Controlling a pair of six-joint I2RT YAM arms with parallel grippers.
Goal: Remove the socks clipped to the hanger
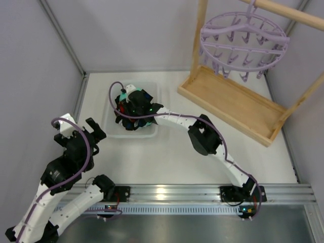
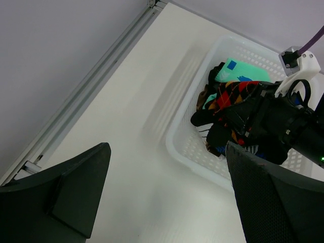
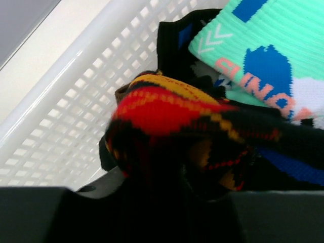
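Observation:
The lavender hanger (image 1: 243,38) hangs from the wooden frame at the back right, and I see no fabric on its pegs. Several socks lie in the white basket (image 1: 152,132): a teal one with blue spots (image 3: 263,45) and dark ones. My right gripper (image 1: 132,112) is down in that basket. The black sock with red and yellow diamonds (image 3: 172,106) is bunched and blurred between its jaws, hiding the gap at the right gripper (image 3: 174,187). My left gripper (image 1: 93,129) stands wide open over bare table left of the basket, nothing between its fingers (image 2: 76,187).
The wooden frame with its tray base (image 1: 228,101) fills the back right. A metal rail (image 2: 91,86) and grey walls bound the table on the left and behind. The basket's rim (image 2: 187,152) lies just right of my left gripper.

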